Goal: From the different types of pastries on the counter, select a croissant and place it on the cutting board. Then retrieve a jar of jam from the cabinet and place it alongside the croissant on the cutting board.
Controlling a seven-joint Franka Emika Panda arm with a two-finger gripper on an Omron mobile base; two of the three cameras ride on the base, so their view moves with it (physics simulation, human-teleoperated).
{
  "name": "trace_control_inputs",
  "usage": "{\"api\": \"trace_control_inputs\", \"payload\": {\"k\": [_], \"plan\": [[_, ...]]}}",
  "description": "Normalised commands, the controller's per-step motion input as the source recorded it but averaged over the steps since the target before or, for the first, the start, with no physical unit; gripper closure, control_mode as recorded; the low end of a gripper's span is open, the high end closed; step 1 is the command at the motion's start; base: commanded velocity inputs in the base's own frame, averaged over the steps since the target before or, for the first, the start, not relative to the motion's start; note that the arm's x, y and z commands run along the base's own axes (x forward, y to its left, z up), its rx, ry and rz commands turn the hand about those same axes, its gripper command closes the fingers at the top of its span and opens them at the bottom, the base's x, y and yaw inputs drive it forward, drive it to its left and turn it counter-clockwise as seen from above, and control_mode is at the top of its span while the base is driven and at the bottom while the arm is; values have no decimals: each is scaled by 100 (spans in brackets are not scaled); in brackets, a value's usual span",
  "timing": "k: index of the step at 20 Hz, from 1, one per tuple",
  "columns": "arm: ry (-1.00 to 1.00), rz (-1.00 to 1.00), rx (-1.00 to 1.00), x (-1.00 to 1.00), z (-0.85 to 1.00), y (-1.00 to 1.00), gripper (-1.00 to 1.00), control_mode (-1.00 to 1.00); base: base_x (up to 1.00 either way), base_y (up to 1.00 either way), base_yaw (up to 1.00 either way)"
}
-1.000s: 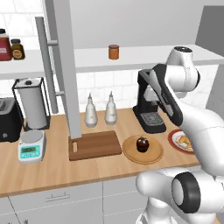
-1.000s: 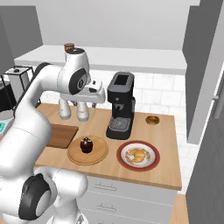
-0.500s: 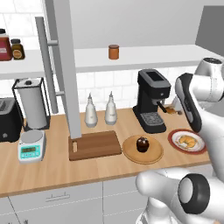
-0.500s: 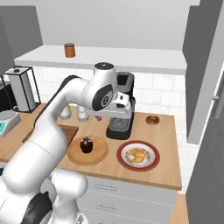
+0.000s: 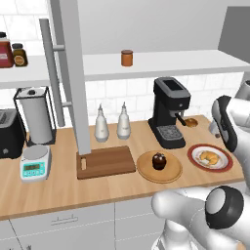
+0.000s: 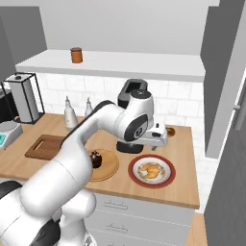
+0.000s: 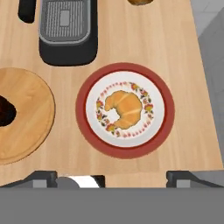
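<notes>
The croissant (image 7: 124,108) lies golden and curled on a red-rimmed plate (image 7: 87,131) near the counter's (image 5: 58,190) right end, also visible as croissant (image 5: 210,157) and croissant (image 6: 152,169). My gripper (image 7: 113,179) hangs above it, open, nothing between its fingertips; in the right base view the gripper (image 6: 157,140) sits just above the plate's far side. The dark cutting board (image 5: 105,162) lies bare to the left. The jar of jam (image 5: 127,57) stands on the cabinet's white shelf (image 5: 185,63), beside the swung-out door (image 5: 66,78). A chocolate cupcake (image 5: 158,160) rests on a round wooden plate (image 5: 146,168).
A black coffee machine (image 5: 168,112) stands right behind the plates, with a small round brown pastry (image 5: 191,122) beside it. Two bottles (image 5: 101,124), a scale (image 5: 35,163), a toaster (image 5: 10,134) and two jars (image 5: 5,51) on the shelf sit to the left.
The arm has swung right, from in front of the coffee machine to above the croissant's plate, and the jaws have widened a little.
</notes>
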Motion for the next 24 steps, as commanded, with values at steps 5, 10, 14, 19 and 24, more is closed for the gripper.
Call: {"api": "trace_control_inputs", "payload": {"k": [5, 10, 14, 19, 24], "plan": [[0, 8, 0, 56, -23, -15, -100, -100, 0, 0, 0], [2, 13, 0, 39, -43, -17, -100, -100, 0, 0, 0], [15, 7, 0, 37, -20, -12, -100, -100, 0, 0, 0], [17, 5, 0, 33, -57, -13, -100, -100, 0, 0, 0], [9, 1, 0, 8, -58, -23, -100, -100, 0, 0, 0]]}}
